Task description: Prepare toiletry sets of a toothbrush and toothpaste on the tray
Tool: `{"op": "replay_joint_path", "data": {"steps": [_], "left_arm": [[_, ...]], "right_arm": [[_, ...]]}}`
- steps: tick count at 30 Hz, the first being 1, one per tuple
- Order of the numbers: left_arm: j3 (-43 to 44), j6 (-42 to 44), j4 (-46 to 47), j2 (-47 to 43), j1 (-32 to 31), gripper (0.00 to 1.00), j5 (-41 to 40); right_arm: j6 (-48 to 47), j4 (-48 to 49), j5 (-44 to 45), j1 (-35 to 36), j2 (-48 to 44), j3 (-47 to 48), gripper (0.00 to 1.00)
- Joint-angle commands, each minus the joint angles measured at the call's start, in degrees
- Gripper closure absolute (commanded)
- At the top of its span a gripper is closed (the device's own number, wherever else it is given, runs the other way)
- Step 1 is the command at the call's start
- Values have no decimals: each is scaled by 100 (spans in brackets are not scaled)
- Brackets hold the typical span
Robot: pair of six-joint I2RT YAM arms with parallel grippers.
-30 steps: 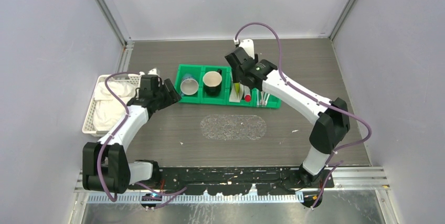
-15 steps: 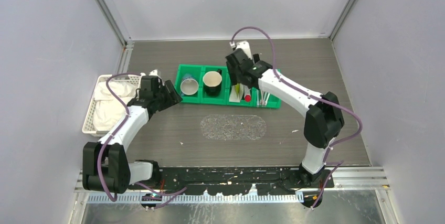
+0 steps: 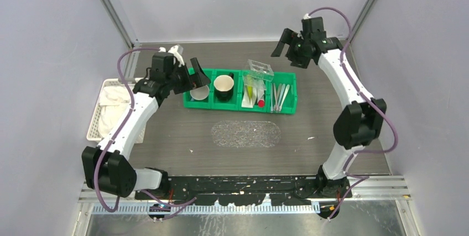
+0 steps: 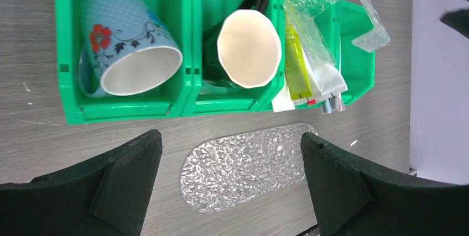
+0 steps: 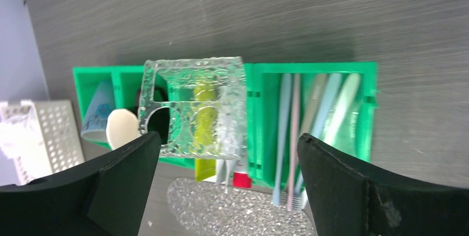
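Top external, woodgrain table (image 3: 166,136), tray (image 3: 245,134), grey walls (image 3: 238,4)

Dark grey, wood-grained desk (image 3: 309,120). Carries the tray (image 3: 245,134) flat at the centre. Holds a green four-compartment bin (image 3: 221,105) just beyond the tray on the far side, close but apart from it, and a white mesh basket (image 3: 95,128) at the left edge. Dotted with small white flecks (image 3: 311,137) left and right of the tray.
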Motion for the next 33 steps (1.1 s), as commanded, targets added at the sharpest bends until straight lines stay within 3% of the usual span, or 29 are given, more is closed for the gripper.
{"op": "replay_joint_path", "data": {"steps": [1,11,21,33], "left_arm": [[31,-63,-387,77,-151,4,22],[-252,5,-316,90,-170,4,-28],[-352,-1,-209,161,-170,4,23],[-545,-53,-55,135,-170,4,48]], "right_arm": [[-256,-935,-1205,97,617,959,0],[-602,-1507,-1671,95,1432,1735,0],[-656,-1938,-1299,95,2204,2328,0],[-719,-1713,-1068,135,1917,1492,3]]}}
